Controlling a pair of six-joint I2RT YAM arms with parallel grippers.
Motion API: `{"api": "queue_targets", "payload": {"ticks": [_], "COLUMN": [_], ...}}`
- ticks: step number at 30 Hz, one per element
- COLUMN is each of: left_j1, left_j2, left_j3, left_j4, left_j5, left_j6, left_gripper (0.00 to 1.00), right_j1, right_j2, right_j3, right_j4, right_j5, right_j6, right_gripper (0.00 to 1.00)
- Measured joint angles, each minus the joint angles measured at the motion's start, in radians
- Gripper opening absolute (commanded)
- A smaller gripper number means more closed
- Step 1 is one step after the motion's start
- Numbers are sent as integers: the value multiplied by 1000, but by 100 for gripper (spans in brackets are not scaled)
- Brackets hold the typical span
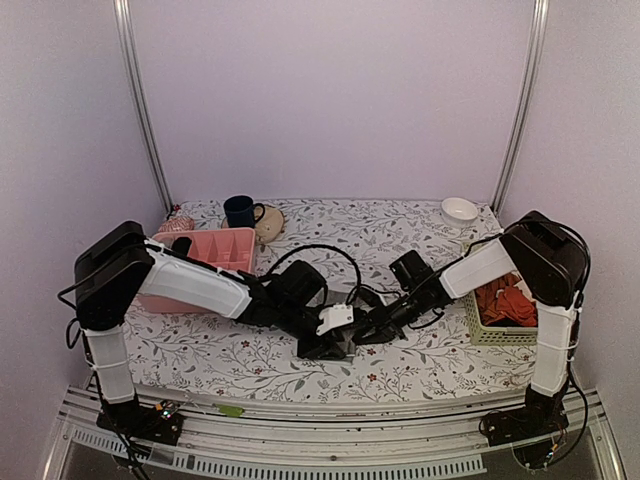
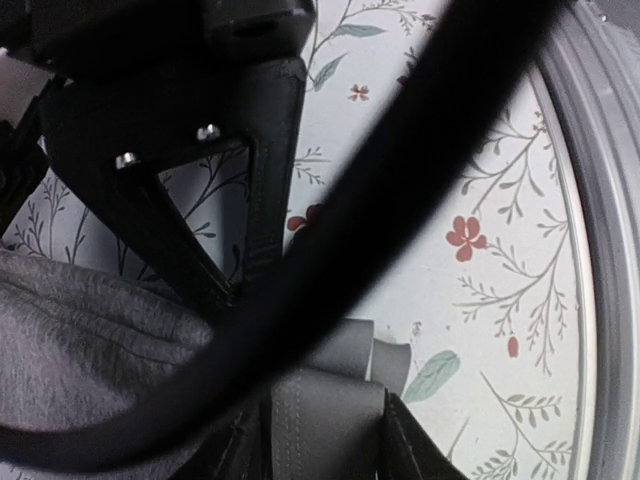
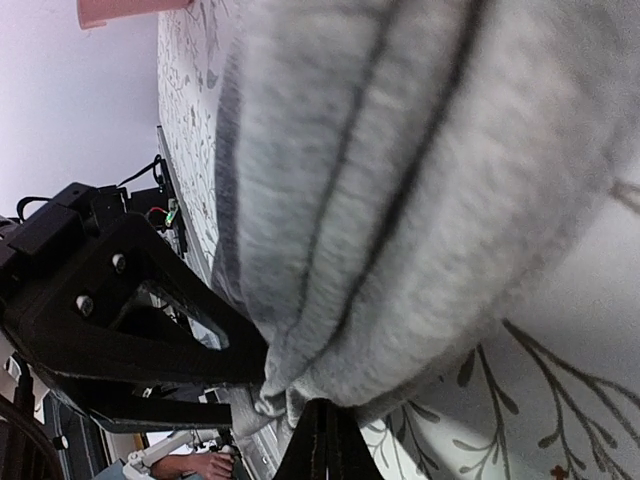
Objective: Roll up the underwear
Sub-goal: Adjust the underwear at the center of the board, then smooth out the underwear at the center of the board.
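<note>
The underwear (image 1: 325, 346) is a small dark grey bundle on the flowered table near the front middle, mostly hidden under both grippers. In the left wrist view its soft grey cloth (image 2: 80, 340) lies at lower left, and its folded darker waistband (image 2: 325, 415) sits between my left fingers (image 2: 412, 452). My left gripper (image 1: 337, 330) is partly open around that waistband. In the right wrist view the grey cloth (image 3: 400, 160) fills most of the frame. My right gripper (image 3: 325, 440) is shut, pinching the cloth's lower edge, and meets the left gripper from the right (image 1: 373, 328). A black cable (image 2: 400, 190) crosses the left wrist view.
A pink rack (image 1: 205, 250) stands at the back left, with a dark blue mug (image 1: 240, 210) and a beige teapot (image 1: 268, 222) behind it. A white bowl (image 1: 459, 210) is at the back right. A green basket (image 1: 478, 330) holds orange-red garments (image 1: 503, 303) at the right.
</note>
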Motion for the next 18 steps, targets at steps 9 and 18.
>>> {"api": "queue_targets", "payload": {"ticks": [9, 18], "left_j1": [-1, -1], "left_j2": [1, -117], "left_j3": [0, 0], "left_j4": [-9, -10], "left_j5": [15, 13], "left_j6": [1, -2], "left_gripper": [63, 70], "right_j1": [-48, -60], "right_j2": [-108, -177], "right_j3": [-73, -72], "right_j4": [-41, -50], "right_j5": [26, 54], "right_j6": [-8, -15], "right_gripper": [14, 16]}}
